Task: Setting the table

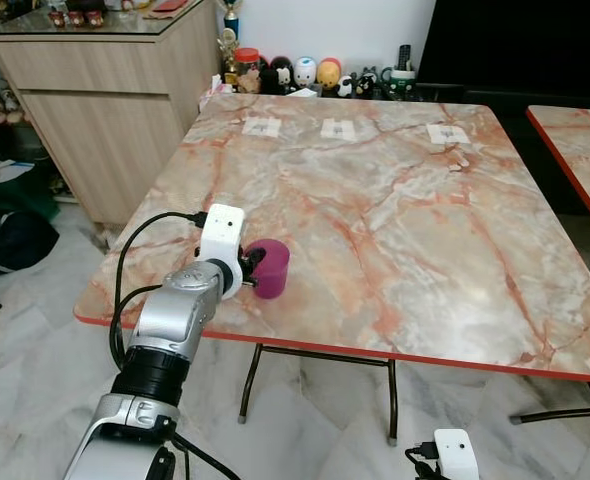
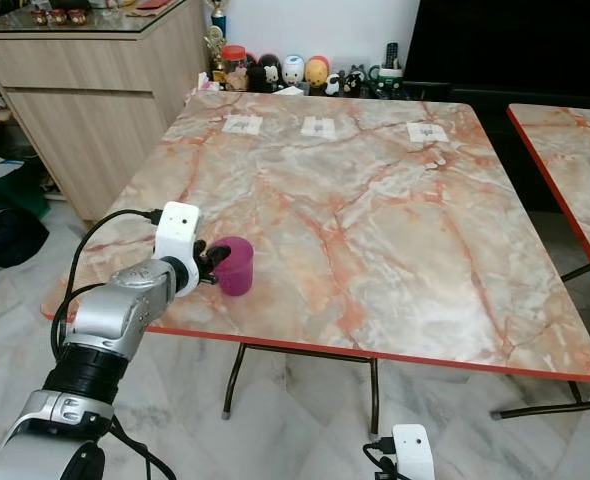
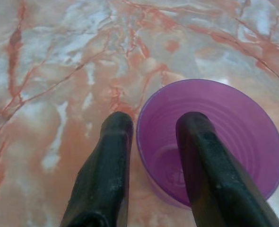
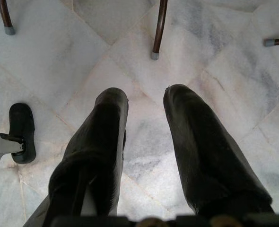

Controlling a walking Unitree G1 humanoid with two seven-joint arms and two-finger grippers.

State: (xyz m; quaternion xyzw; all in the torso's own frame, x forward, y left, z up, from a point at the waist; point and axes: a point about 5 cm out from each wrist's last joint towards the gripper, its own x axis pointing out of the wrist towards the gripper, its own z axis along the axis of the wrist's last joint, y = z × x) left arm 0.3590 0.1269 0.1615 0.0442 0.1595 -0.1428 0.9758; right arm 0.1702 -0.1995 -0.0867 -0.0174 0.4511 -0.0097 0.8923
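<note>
A purple plastic cup (image 1: pixel 270 268) stands upright on the marble table (image 1: pixel 395 190), close to its near left corner. My left gripper (image 1: pixel 253 265) reaches it from the near left. In the left wrist view the cup (image 3: pixel 234 123) is empty, and the left gripper (image 3: pixel 153 120) is open astride its rim, one finger (image 3: pixel 201 156) inside and the other outside the wall. My right gripper (image 4: pixel 146 94) hangs open, low over the white floor tiles.
Three small paper tags (image 1: pixel 337 129) lie along the table's far side. A wooden cabinet (image 1: pixel 95 90) stands left, and figurines (image 1: pixel 305 72) line the back wall. A second marble table (image 1: pixel 580 140) sits on the right. A black bag (image 1: pixel 10 240) lies on the floor at left.
</note>
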